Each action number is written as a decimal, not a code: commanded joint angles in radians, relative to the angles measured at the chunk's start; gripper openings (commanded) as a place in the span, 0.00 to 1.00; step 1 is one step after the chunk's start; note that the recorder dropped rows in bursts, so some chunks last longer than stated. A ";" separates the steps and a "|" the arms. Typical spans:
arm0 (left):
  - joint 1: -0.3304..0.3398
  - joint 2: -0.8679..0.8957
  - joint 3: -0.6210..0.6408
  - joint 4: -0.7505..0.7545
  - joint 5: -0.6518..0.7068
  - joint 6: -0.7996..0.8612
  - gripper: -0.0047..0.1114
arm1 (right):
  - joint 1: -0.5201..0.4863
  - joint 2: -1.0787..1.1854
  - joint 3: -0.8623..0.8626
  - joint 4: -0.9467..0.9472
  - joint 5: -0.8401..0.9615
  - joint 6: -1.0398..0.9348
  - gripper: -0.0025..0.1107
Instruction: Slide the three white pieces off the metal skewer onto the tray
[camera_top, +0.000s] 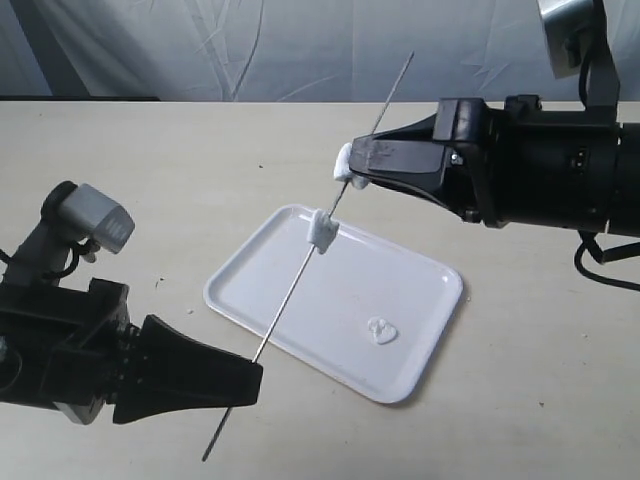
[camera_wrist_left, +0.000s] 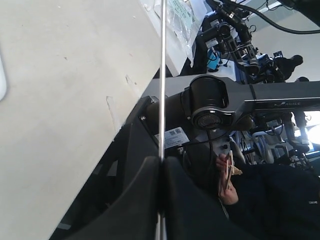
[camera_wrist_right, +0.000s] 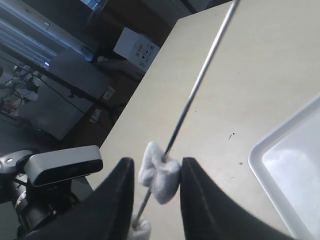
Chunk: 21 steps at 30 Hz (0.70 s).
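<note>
Pinching a white piece (camera_wrist_right: 159, 176) on the metal skewer (camera_top: 291, 292), right gripper (camera_top: 353, 170).

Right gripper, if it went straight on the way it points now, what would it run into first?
The white piece on the metal skewer, which sits right between the right gripper's fingers. Beyond that the line seems to pass over bare table, though depth is unclear.

The thin grey metal skewer (camera_top: 287, 298) slants in the air over the glossy white tray (camera_top: 405, 285). Two soft white chunks are threaded on it, the upper piece (camera_top: 344, 163) and the lower piece (camera_top: 323, 231), set apart. The third piece (camera_top: 381, 330) lies on the tray.
</note>
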 joint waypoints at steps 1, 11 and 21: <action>-0.004 -0.005 0.002 -0.028 -0.009 0.006 0.04 | 0.001 0.003 -0.005 0.011 0.023 -0.014 0.25; -0.004 -0.005 0.002 -0.036 -0.009 0.006 0.04 | 0.001 0.003 -0.005 0.011 0.025 -0.015 0.25; -0.004 -0.005 0.002 -0.033 -0.009 0.006 0.04 | 0.001 0.003 -0.005 0.011 0.025 -0.018 0.25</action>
